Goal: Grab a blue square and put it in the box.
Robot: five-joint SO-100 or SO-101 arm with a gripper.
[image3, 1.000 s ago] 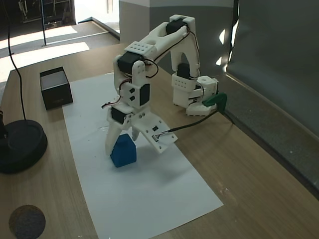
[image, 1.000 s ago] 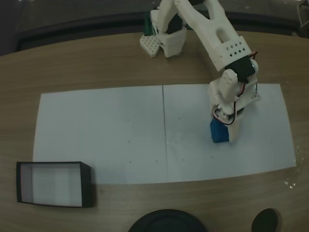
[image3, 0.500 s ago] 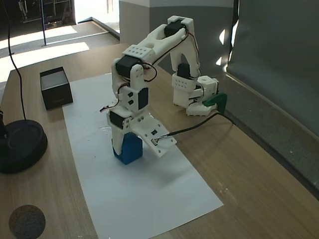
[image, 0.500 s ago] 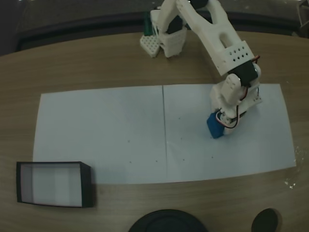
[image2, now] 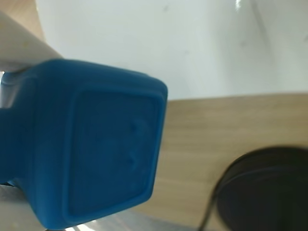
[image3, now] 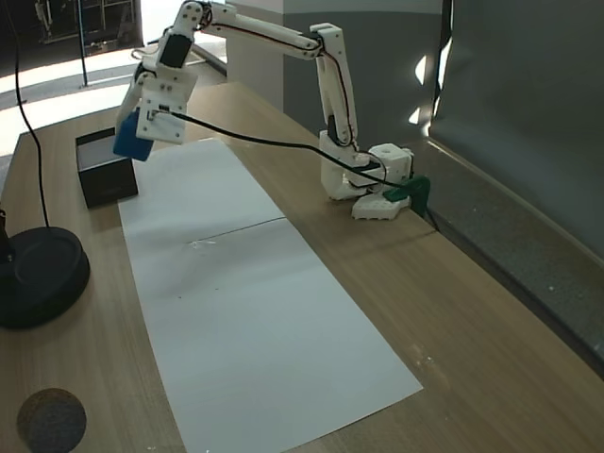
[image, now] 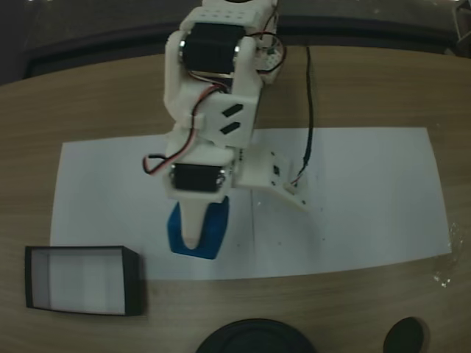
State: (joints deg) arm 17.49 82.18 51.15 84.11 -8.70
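The gripper (image: 197, 239) is clamped on the blue square (image: 208, 234), carried in the air with one white finger (image: 192, 224) lying across its face in a fixed view; the wrist view shows the cube (image2: 91, 144) pinned at the left edge, above white paper (image2: 192, 43) and wood table (image2: 231, 125). In a fixed view the held cube (image3: 129, 140) hangs raised, just beside and above the box (image3: 106, 167). The box (image: 81, 280) sits on the table off the paper's corner, near a round black disc (image3: 38, 274).
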